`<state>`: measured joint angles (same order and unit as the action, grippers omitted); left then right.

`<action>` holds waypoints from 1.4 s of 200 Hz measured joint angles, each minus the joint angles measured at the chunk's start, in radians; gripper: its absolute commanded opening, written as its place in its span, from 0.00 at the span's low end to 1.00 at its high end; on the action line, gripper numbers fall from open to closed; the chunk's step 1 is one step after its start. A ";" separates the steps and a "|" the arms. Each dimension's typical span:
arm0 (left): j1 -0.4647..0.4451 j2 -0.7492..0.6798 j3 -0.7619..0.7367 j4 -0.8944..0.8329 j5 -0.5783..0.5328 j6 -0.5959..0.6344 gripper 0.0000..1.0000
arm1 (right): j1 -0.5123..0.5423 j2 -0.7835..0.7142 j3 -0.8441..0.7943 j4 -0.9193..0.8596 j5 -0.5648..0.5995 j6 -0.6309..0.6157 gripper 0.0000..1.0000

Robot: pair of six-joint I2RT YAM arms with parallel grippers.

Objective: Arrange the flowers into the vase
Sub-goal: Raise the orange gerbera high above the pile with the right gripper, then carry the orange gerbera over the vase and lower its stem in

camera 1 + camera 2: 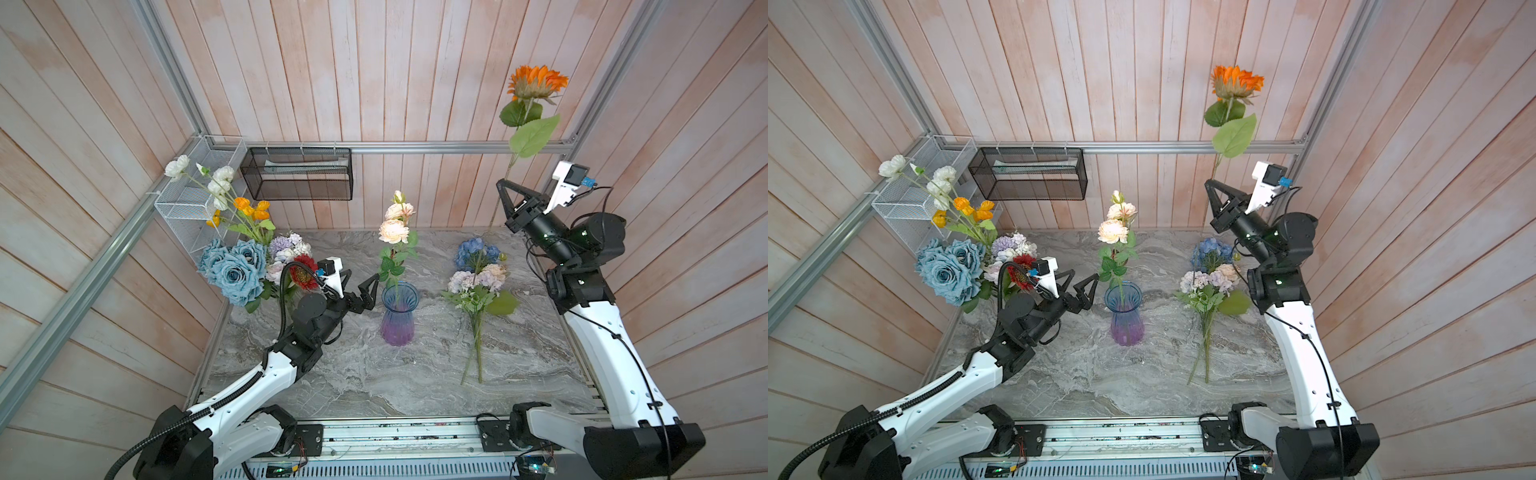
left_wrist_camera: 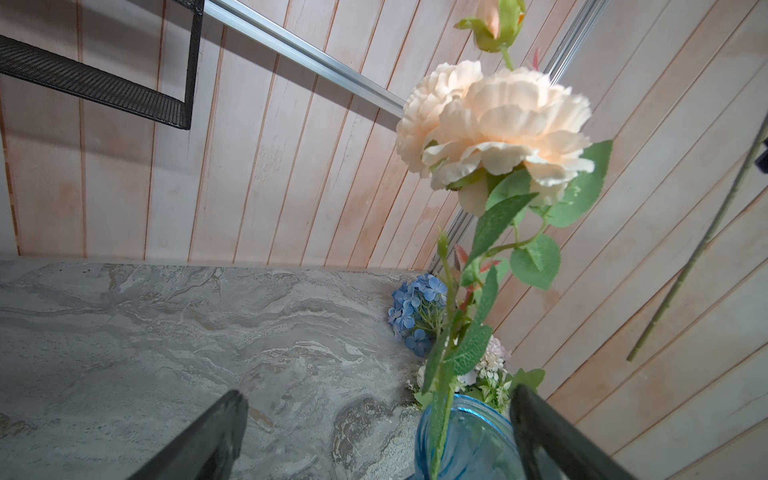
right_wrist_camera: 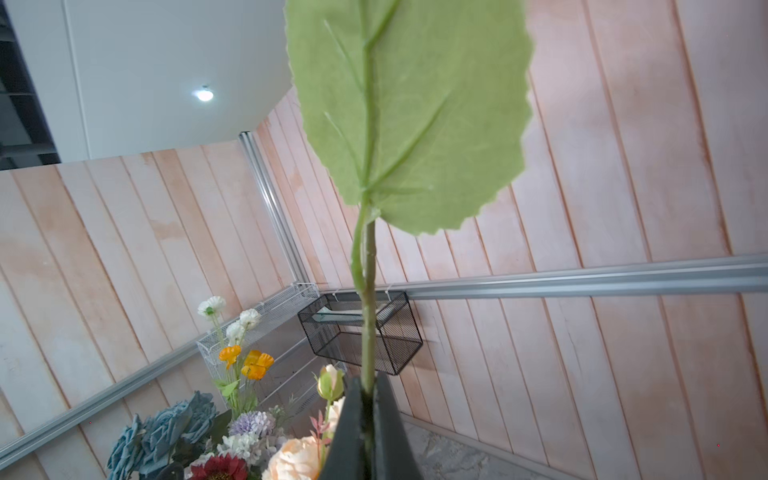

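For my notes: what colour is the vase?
Blue at the rim, fading to purple at the base; the vase shows best in a top view.

My left arm [image 1: 266, 374] and right arm [image 1: 598, 345] have white shells and black joints. A ribbed black hose [image 1: 174, 424] follows the left one, a thin black cable [image 1: 642, 370] the right one.

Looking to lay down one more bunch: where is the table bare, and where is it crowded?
Bare: the wide front strip of the table between the vase and the near rail; also the gap between vase and the mixed sprays lying to its right. Crowded: the back left corner, packed with blue roses and poppies.
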<state>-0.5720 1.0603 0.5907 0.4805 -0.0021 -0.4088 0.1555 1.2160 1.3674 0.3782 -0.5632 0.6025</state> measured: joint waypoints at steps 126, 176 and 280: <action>0.029 -0.046 -0.015 -0.042 0.024 -0.029 1.00 | 0.407 0.179 -0.002 0.294 -0.051 -0.058 0.00; 0.031 -0.045 -0.015 -0.048 0.025 -0.030 1.00 | 0.513 0.177 -0.242 0.356 0.000 -0.178 0.00; 0.031 -0.057 -0.016 -0.082 0.059 -0.020 1.00 | 0.579 0.163 -0.483 0.298 0.175 -0.359 0.00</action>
<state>-0.5415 1.0031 0.5751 0.3988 0.0570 -0.4290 0.7349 1.3792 0.8845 0.6762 -0.3885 0.2436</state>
